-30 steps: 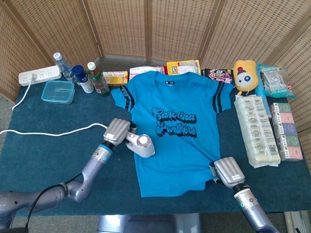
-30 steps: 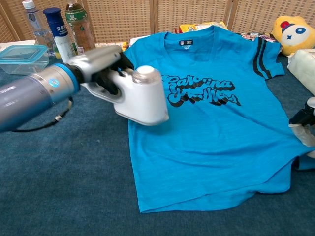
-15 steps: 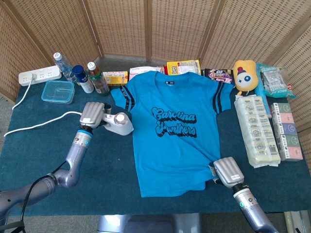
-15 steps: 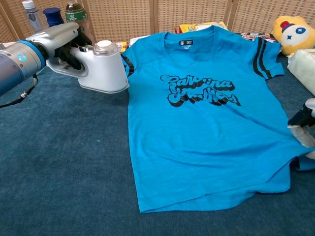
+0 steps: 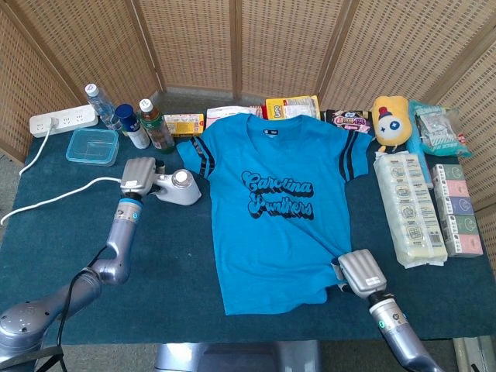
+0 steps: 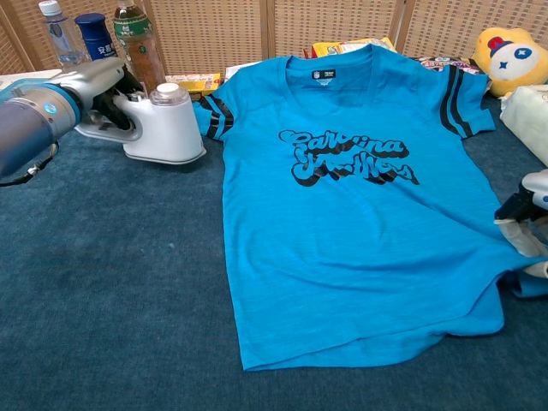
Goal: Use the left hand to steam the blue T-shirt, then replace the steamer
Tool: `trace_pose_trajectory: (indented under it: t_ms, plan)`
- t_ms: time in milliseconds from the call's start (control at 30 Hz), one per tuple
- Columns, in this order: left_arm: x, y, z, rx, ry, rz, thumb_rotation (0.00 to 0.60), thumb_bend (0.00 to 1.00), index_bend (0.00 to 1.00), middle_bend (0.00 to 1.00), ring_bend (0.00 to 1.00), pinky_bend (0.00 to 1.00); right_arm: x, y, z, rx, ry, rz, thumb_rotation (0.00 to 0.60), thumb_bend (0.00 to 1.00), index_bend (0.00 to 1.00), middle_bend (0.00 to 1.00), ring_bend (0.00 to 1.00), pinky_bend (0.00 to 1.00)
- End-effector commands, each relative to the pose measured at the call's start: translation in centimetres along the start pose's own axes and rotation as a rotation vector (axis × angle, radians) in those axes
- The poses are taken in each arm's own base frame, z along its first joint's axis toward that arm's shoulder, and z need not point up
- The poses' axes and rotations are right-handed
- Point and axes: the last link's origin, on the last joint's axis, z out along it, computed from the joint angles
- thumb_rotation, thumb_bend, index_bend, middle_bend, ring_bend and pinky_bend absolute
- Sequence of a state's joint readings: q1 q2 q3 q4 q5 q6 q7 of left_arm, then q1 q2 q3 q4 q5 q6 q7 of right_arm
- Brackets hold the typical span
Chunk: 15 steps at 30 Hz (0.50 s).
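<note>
Head view: the left hand (image 5: 139, 177) grips the white steamer (image 5: 178, 188), held just above the table (image 5: 62, 232) just left of the blue T-shirt (image 5: 271, 232). The right hand (image 5: 361, 273) rests on the shirt's lower right corner.

Chest view: the left hand (image 6: 101, 86) has its fingers wrapped around the steamer (image 6: 167, 127) handle; the right hand (image 6: 524, 205) shows only at the frame edge, its grip undeterminable.

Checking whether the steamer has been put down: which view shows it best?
The chest view: the steamer is large there, its base just above the cloth, the left hand around its handle. The head view shows it whole but small, beside the T-shirt.
</note>
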State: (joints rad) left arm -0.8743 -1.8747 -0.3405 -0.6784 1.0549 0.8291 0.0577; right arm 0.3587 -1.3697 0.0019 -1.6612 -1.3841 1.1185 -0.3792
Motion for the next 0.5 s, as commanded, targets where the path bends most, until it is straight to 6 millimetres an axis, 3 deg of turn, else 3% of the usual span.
trace_pose_trajectory:
  t_ms: [33,300,500]
  plan:
    - [-0.7,1.0,0.4,-0.009,-0.006,-0.01,0.6,0.4,0.69,0.79,0.71,0.79,0.0,-0.1,0.1,0.0,0.001,-0.001,0.6,0.53,0.73,0.71,0.77,0.91]
    - [-1.6,2.5,0.7,-0.037,-0.01,-0.005,0.6,0.38,0.69,0.79,0.71,0.78,0.1,0.0,0.2,-0.006,0.002,-0.005,0.6,0.53,0.73,0.71,0.77,0.91]
    - [-2.1,2.6,0.4,-0.051,-0.028,0.008,0.6,0.37,0.69,0.76,0.65,0.68,0.2,-0.2,0.3,-0.001,0.003,-0.005,0.6,0.53,0.73,0.71,0.77,0.91]
